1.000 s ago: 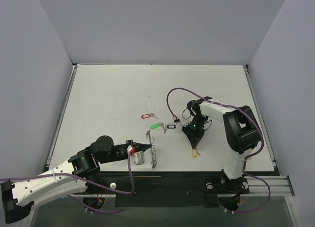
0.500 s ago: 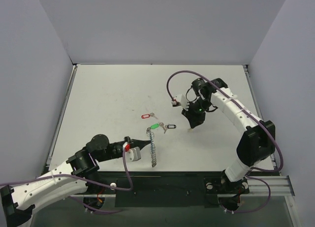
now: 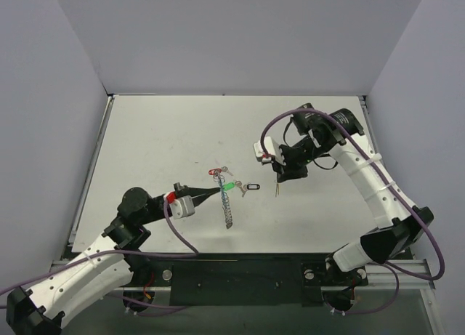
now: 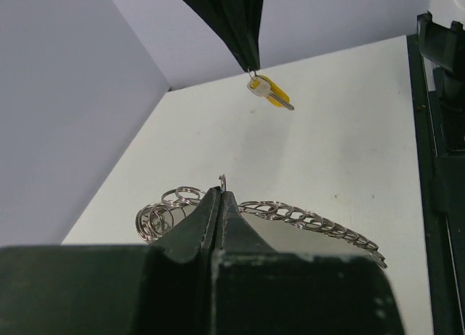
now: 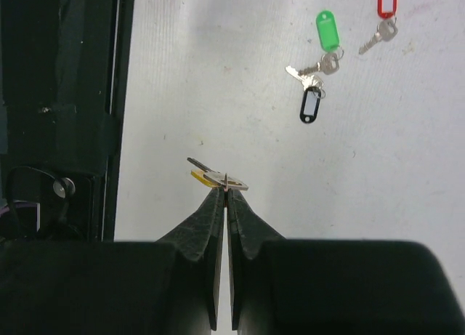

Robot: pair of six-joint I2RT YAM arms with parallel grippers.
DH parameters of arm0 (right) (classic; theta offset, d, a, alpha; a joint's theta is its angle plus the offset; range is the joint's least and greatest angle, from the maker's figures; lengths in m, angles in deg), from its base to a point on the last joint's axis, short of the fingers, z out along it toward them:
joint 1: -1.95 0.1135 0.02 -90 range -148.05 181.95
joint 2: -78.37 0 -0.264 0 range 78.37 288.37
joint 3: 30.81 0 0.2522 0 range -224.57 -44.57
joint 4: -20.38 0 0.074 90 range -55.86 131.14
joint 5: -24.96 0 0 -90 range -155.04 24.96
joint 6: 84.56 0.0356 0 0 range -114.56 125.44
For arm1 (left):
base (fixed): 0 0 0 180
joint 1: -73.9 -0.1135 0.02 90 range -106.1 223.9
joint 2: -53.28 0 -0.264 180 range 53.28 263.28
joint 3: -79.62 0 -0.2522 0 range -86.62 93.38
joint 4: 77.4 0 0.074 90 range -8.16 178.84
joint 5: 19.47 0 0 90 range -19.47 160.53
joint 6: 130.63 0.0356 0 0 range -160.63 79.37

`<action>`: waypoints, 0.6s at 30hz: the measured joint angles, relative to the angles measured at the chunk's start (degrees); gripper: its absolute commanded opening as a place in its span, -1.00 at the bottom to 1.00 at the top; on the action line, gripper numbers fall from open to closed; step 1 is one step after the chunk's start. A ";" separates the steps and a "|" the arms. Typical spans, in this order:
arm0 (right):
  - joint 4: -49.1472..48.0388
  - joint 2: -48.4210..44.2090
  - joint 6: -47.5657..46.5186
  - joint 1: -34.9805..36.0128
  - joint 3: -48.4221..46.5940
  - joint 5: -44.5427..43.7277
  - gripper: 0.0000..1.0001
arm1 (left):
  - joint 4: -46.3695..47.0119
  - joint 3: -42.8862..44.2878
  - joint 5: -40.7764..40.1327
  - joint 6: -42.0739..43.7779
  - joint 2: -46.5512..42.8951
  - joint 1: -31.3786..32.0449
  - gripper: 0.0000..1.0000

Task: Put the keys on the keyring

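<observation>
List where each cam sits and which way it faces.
Top external: above and behind the bases, looking down on the table; left arm and right arm show.
Left wrist: behind the left gripper, looking low across the table past the keyring; own shut jaws show, plus the right gripper's tip.
Right wrist: above the right gripper, looking straight down; own shut jaws show.
Shared: both wrist views show the yellow-tagged key the right gripper pinches.

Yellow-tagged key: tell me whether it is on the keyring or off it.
Off. The yellow-tagged key hangs from the shut right gripper, apart from the keyring, which the shut left gripper holds.
</observation>
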 measured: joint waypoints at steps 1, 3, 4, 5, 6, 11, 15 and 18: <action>-0.20 -0.70 0.20 1.25 0.02 -0.11 -1.00 | 2.19 -0.48 1.07 -1.03 0.17 -1.11 -1.00; -1.64 -2.14 0.87 4.57 0.15 -0.94 -1.00 | 7.56 -2.05 4.46 -3.61 0.90 -4.46 -1.00; -2.95 -3.08 1.25 6.88 0.44 -1.64 -1.00 | 9.75 -2.67 5.92 -4.85 1.31 -6.03 -1.00; -4.20 -3.96 1.84 8.76 0.85 -2.40 -1.00 | 11.08 -2.95 6.82 -5.70 1.86 -7.02 -1.00; -5.46 -4.68 2.34 10.19 1.42 -2.91 -1.00 | 11.96 -3.23 7.37 -6.27 2.14 -7.43 -1.00; -16.83 -9.62 7.32 18.12 8.44 -6.95 -1.00 | 14.51 -4.24 9.88 -7.67 1.97 -7.52 -1.00; -24.55 -11.15 11.41 21.92 12.35 -9.40 -1.00 | 14.67 -4.55 10.25 -7.21 1.53 -5.95 -1.00; -29.88 -11.78 14.49 23.45 14.64 -10.71 -1.00 | 13.73 -4.63 10.23 -6.10 1.03 -3.78 -1.00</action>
